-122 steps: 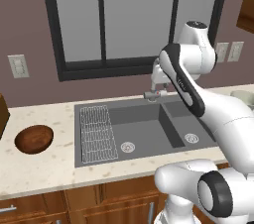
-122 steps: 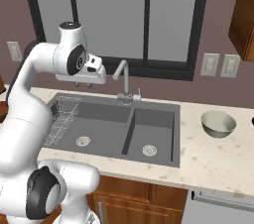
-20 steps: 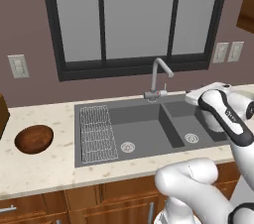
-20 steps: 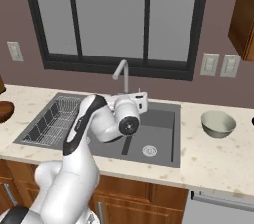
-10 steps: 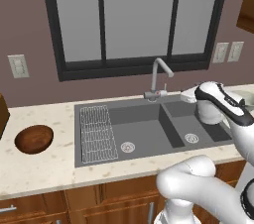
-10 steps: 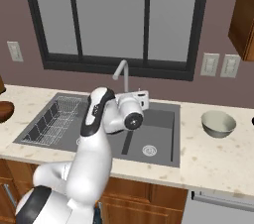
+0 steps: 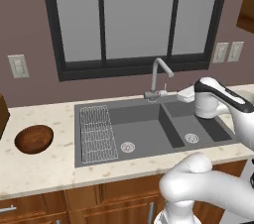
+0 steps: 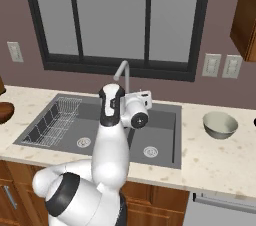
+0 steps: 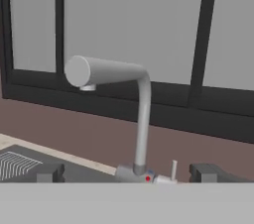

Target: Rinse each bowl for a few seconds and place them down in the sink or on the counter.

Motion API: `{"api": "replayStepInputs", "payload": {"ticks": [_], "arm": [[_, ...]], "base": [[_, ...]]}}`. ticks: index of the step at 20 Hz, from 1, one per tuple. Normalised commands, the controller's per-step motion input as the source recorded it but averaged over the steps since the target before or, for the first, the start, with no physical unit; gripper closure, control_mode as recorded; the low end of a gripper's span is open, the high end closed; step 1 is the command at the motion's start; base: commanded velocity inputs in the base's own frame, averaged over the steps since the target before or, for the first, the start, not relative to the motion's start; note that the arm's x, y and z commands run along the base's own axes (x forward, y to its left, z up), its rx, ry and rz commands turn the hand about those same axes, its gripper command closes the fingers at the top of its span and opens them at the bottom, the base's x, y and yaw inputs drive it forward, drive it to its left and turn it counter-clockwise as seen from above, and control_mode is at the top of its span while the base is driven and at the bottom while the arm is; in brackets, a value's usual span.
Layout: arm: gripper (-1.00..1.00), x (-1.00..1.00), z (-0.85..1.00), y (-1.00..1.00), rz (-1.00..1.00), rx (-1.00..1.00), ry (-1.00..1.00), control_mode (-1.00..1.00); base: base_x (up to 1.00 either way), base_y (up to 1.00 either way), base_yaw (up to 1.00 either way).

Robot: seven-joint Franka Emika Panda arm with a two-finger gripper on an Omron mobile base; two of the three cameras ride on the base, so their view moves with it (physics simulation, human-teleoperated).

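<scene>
1. Your pincer (image 9: 127,172) hangs with jaws spread wide and nothing between them, its two dark fingertips (image 9: 49,172) flanking the base of the faucet (image 9: 140,119).
2. You see the curved grey spout reach toward the camera in the hand view, dark window frame behind it.
3. Your sink (image 7: 149,128) lies below the arm, its wire rack (image 7: 97,133) in the left basin.
4. Your reddish-brown bowl (image 7: 33,139) sits on the counter (image 7: 44,168), left of the sink.
5. Your pale grey-green bowl (image 8: 220,124) stands upright on the counter to the sink's right.
</scene>
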Motion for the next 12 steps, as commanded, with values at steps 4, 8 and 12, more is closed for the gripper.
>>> {"api": "replayStepInputs", "payload": {"ticks": [4,8,12], "arm": [[-1.0,0.34,-0.16,-0.11,0.03,0.0,-0.04,-1.0],[-1.0,0.37,-0.24,-0.05,0.02,0.0,-0.02,-1.0],[-1.0,0.36,-0.27,-0.02,0.02,0.0,-0.02,-1.0]], "base": [[0.0,0.0,0.0],[0.0,0.0,0.0],[0.0,0.0,0.0]]}}
